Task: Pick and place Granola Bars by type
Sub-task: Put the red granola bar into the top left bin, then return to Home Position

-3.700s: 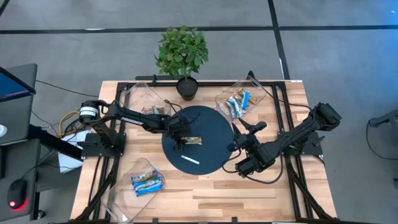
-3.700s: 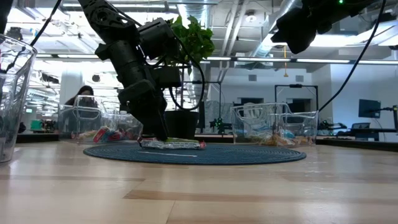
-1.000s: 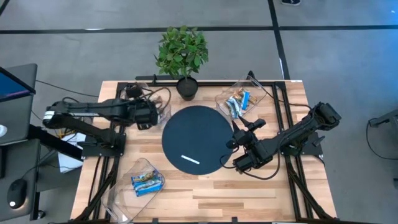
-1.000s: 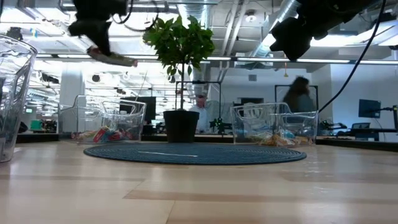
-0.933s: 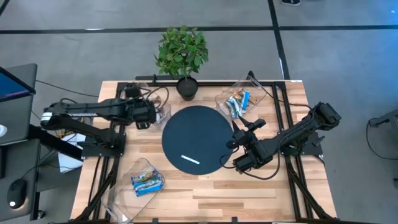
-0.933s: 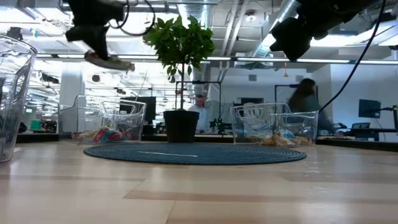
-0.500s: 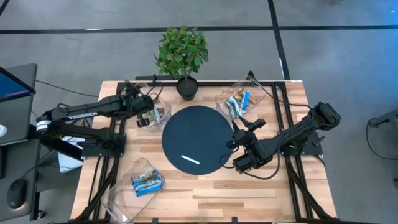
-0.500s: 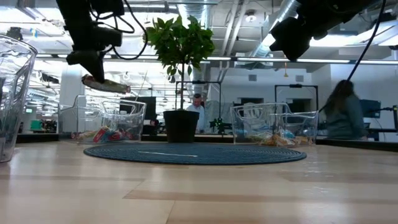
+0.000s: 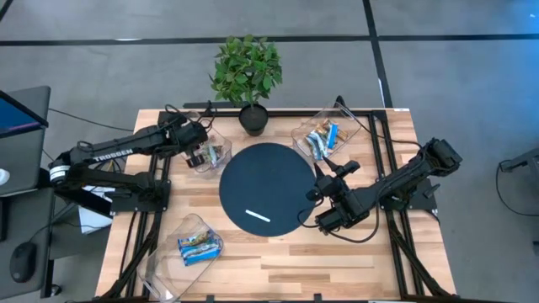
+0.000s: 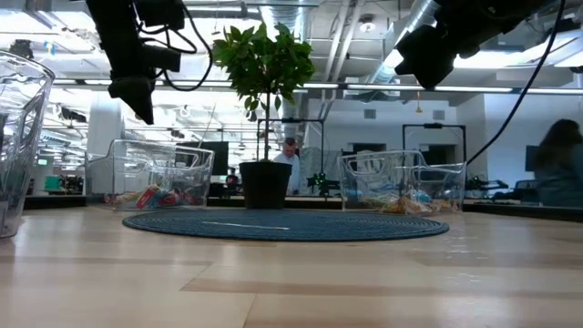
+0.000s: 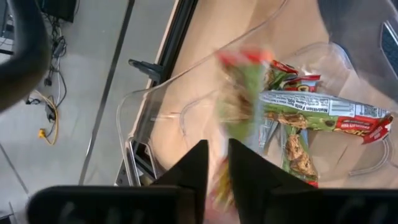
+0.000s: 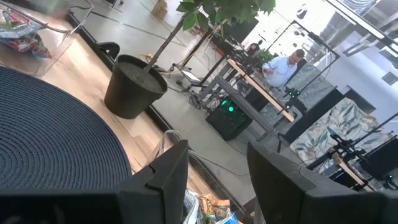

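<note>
Blue-black and round, the woven mat (image 9: 269, 181) sits mid-table, and the action is off its far-left edge. There the left gripper (image 11: 217, 146) hangs above a clear bin (image 10: 182, 169), held high so a bar can fall in without the fingers touching the plastic. Its fingers stand only a narrow way apart. A green-and-red granola bar (image 11: 239, 93) shows as a blur just past the fingertips, which I take for a bar in mid-drop rather than one in a firm grip. Seen from table height, nothing hangs below that gripper.

Under the blur, in the same bin, lie other red-and-green wrapped bars (image 11: 323, 109). The matching wrappers explain the choice of bin: this kind goes to the mat's far left.

Two more clear bins follow the same logic. One off the mat's far-right edge (image 9: 358, 126) holds mixed blue and brownish wrappers and looks like the unsorted supply. One off its near-left edge (image 9: 181, 223) holds blue-and-white bars only.

On the mat itself I see no bar, only a thin white strip (image 9: 258, 216) near its front edge.

The right gripper (image 12: 217, 149) waits at the mat's right edge, raised, fingers moderately apart and holding nothing. It points toward the potted plant (image 9: 247, 71) beyond the mat's far edge, well placed, I would guess, to reach the far-right bin.
</note>
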`<state>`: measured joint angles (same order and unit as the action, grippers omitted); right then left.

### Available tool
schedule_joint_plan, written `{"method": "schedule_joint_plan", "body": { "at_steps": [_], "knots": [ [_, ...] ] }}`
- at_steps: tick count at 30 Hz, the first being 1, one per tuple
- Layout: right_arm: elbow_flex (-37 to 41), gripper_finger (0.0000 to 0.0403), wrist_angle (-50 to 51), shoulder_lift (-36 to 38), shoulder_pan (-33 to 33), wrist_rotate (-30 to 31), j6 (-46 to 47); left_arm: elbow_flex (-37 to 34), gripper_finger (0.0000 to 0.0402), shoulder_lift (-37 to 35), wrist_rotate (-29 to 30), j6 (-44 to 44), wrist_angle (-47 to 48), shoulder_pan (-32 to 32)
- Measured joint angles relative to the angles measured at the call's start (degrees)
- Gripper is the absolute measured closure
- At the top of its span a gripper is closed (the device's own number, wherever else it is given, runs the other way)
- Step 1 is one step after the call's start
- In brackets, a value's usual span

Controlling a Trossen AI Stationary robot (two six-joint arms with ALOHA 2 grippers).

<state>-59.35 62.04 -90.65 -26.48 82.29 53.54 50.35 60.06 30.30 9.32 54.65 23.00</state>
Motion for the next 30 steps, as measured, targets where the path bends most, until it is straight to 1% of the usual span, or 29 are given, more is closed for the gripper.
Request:
{"method": "schedule_joint_plan", "body": {
  "at_steps": [6,11,14,16,18,22,25,30],
  "knots": [
    [0.0,0.0244,0.0,0.0,0.0,0.0,0.0,0.0,0.0288,0.0,0.0,0.0,-0.7,0.0],
    [0.0,0.0244,0.0,0.0,0.0,0.3,0.0,0.0,0.0259,-0.2,-0.2,0.9,-3.2,-0.2],
    [0.0,0.0244,-0.3,0.0,0.0,3.2,-0.1,0.5,0.0252,-1.2,-3.7,3.3,-7.5,-1.6],
    [0.0,0.0244,-1.1,0.0,0.0,5.7,-0.7,1.9,0.0251,-2.4,-6.7,3.5,-8.2,-3.1],
    [-0.1,0.0244,-1.5,0.0,0.0,7.3,-2.6,4.0,0.0251,-3.8,-8.1,3.6,-8.3,-4.9],
    [-1.9,0.0244,-1.4,0.0,0.0,7.7,-4.5,7.6,0.0251,-8.4,-6.9,3.7,-6.7,-8.9],
    [-3.7,0.0244,-0.9,0.0,-0.1,7.8,-4.9,8.2,0.0251,-13.0,-4.8,3.4,-7.0,-11.5],
    [-8.6,0.0244,-0.8,0.0,-0.4,7.7,-11.7,8.2,0.0251,-20.1,-4.2,1.4,-6.6,-13.1]
  ]
}}
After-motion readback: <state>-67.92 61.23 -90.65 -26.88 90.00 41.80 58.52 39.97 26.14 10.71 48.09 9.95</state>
